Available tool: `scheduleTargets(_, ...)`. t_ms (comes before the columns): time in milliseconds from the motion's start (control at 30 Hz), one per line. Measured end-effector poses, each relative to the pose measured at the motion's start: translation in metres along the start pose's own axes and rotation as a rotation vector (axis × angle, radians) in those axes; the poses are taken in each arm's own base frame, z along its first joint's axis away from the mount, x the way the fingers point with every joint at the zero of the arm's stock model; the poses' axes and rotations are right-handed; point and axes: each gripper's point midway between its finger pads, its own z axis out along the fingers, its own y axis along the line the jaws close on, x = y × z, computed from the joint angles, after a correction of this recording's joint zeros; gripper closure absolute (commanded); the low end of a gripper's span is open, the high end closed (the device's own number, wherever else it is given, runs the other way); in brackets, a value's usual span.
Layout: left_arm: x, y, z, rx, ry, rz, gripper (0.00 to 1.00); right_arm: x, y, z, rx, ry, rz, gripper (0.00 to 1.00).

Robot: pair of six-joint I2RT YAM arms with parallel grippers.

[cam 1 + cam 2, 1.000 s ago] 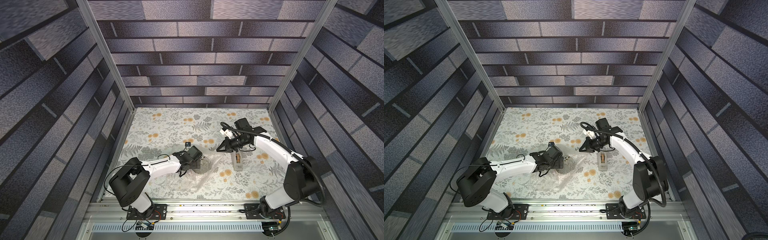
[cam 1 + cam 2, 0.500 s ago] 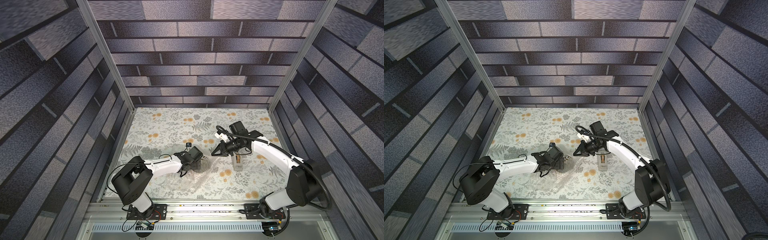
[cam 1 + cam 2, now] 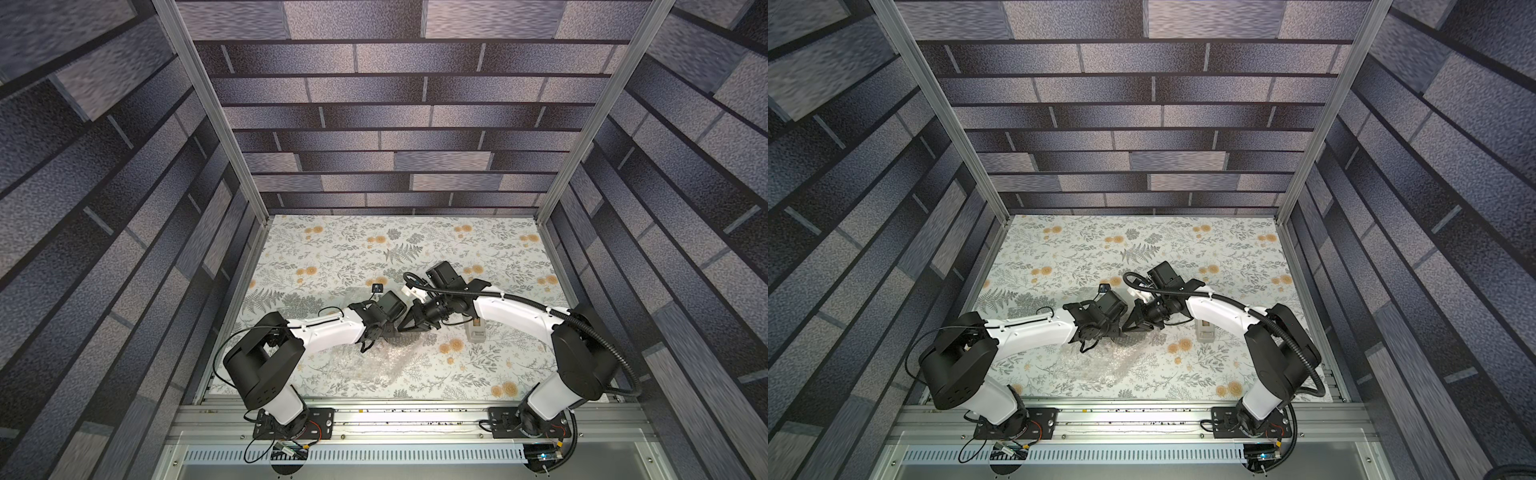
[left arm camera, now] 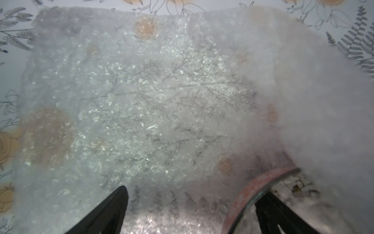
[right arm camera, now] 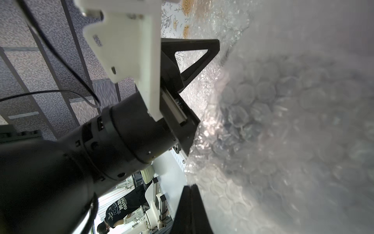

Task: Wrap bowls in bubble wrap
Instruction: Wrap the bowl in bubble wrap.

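The table (image 3: 332, 249) had a cloth w/ grey leaves & orange flowers. Walls (image 3: 415, 104) w/ a grey brick print stood round it, & a metal rail (image 3: 395, 415) ran along the front. Both top views showed the 2 arms meeting mid-table over the bubble wrap (image 3: 382, 361), w/ a grey tape dispenser (image 3: 475, 332) just by the right arm. Only the left wrist view showed the bowl (image 4: 261, 190) clearly. Its rim peeked out from under a lifted fold of wrap, right by one finger of the left end effector (image 4: 192, 192), which stood wide & held nothing. Inside of the bowl: too blurry to tell. Only the right wrist view showed the right end effector (image 5: 190, 188) pinched shut on the wrap's edge, & a person (image 5: 121, 208) in a dark T-shirt beyond the table.
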Motion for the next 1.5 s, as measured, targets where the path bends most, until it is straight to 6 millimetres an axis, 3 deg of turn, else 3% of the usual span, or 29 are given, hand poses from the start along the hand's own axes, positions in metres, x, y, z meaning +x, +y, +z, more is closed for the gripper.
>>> scheduleTargets(400,-0.025,0.029,-0.039,-0.019,-0.066,-0.052,0.00,-0.007,-0.001,0.008,-0.008,-0.009,0.007,1.00)
scheduleTargets(567,-0.028,0.035,-0.045,-0.024,-0.075,-0.066,0.00,-0.007,-0.001,0.015,-0.008,-0.007,0.011,1.00)
scheduleTargets(1167,-0.023,0.023,-0.048,0.019,-0.065,-0.060,0.00,-0.001,-0.028,0.064,0.017,0.018,0.088,1.00)
scheduleTargets(1500,-0.022,0.018,-0.047,0.031,-0.066,-0.063,0.00,-0.005,-0.030,0.073,0.010,0.011,0.073,1.00)
